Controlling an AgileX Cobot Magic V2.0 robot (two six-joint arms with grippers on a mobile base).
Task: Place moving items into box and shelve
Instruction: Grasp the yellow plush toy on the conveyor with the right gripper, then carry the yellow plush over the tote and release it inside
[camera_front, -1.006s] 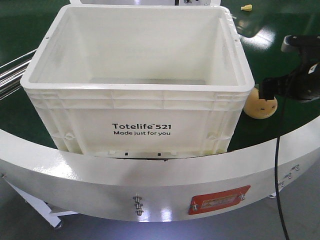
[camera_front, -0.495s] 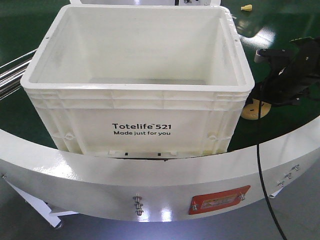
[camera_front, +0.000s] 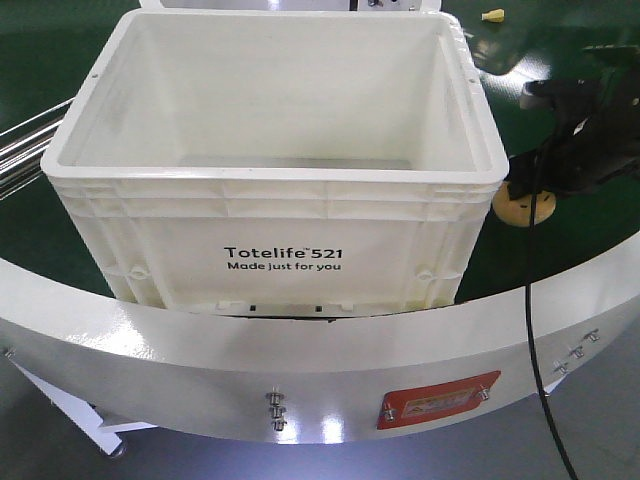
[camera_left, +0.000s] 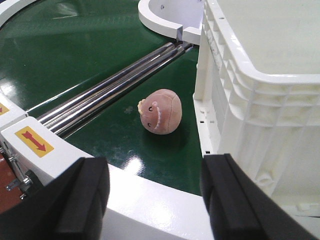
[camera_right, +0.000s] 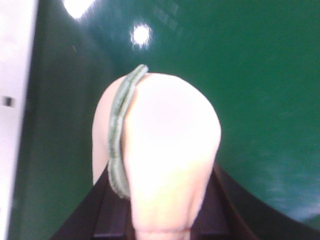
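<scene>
A large white tote box (camera_front: 270, 172) stands on the green conveyor belt (camera_front: 560, 250), and what shows of its inside is empty. My right gripper (camera_front: 537, 192) is just right of the box, shut on a pale yellow plush toy (camera_front: 518, 209) low over the belt. In the right wrist view the toy (camera_right: 165, 140), with a green seam, fills the space between the jaws of the gripper (camera_right: 162, 220). My left gripper (camera_left: 155, 195) is open and empty over the white conveyor rim (camera_left: 150, 200). A pink plush ball with a face (camera_left: 161, 111) lies ahead of it, left of the box (camera_left: 260, 100).
Two steel rods (camera_left: 115, 85) run across the belt behind the pink ball. A small yellow item (camera_front: 492, 15) lies on the belt at the far right. The curved white rim (camera_front: 300, 360) borders the belt in front, with a red plate (camera_front: 437, 400).
My right gripper moved left from beside the yellow toy, came down over it and shut on it. The toy now looks squeezed and partly covered. The box has not moved.
</scene>
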